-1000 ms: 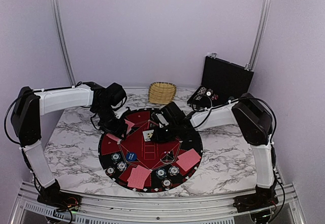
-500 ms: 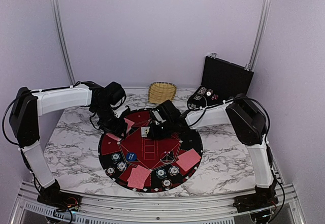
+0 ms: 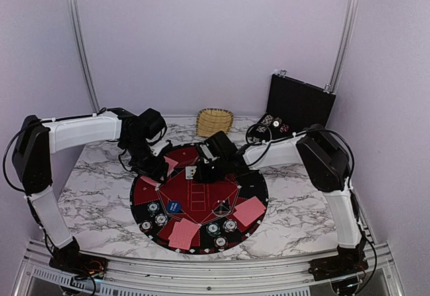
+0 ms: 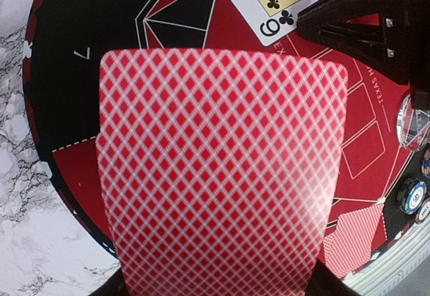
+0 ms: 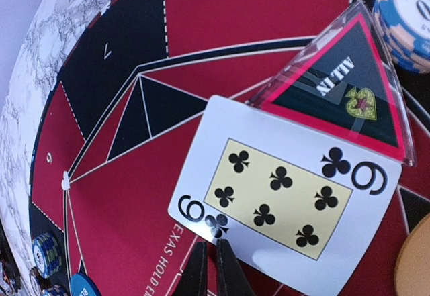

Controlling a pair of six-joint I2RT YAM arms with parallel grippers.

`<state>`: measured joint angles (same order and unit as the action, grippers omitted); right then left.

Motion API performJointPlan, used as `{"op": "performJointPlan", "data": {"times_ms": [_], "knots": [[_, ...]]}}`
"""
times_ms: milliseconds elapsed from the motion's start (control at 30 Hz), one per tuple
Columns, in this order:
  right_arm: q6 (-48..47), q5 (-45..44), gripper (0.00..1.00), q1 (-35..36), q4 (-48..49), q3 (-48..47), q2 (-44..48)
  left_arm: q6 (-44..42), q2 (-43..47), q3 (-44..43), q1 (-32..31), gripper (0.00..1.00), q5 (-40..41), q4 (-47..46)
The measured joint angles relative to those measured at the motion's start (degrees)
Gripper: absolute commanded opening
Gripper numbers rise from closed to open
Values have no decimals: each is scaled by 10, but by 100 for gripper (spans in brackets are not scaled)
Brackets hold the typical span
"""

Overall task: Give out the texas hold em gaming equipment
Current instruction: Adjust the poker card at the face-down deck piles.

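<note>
- Now the left gripper (image 3: 161, 168) hangs over the left part of the round mat (image 3: 201, 201), closed on red-backed cards (image 4: 222, 175).
- Seen from the left wrist, these held cards fill most of the view, backs toward the camera. A 2nd edge peeks out on one side, so there seem to be 2 of them.
- At the mat's middle, slightly toward its far side, the right gripper (image 5: 211, 264) pinches 1 edge of a 6 of clubs (image 5: 282, 195), its fingers nearly together.
- That card is face up. Whether it lies on the mat or is lifted off it, I cannot tell.
- Just past this card in the right wrist view sits a clear triangular marker (image 5: 342, 88) reading "ALL IN".
- On the mat's near edge lie 2 loose cards (image 3: 183, 232), backs up, with the other one further right.
- Chips (image 3: 153, 209) sit in 2 groups of 3 on the mat's near half, one at the left and one at the centre.
- Beside the left group is a blue disc (image 3: 174, 207).
- An orange disc (image 5: 413, 262) shows at the corner of the right wrist view, on the mat.
- Beyond the mat's far edge stand a basket (image 3: 215, 121) and, to its right, an open black case (image 3: 299, 105).
</note>
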<state>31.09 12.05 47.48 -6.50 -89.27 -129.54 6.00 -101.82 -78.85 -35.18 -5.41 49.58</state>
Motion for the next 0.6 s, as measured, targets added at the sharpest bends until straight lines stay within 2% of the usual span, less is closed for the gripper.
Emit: {"op": "performJointPlan", "data": {"times_ms": [200,600], "knots": [[-3,0,9,-1,-9,-12,-5,0,0,0,0,45,-2,0],[-2,9,24,-5,-25,-4,31,0,3,0,-4,45,-3,0]]}}
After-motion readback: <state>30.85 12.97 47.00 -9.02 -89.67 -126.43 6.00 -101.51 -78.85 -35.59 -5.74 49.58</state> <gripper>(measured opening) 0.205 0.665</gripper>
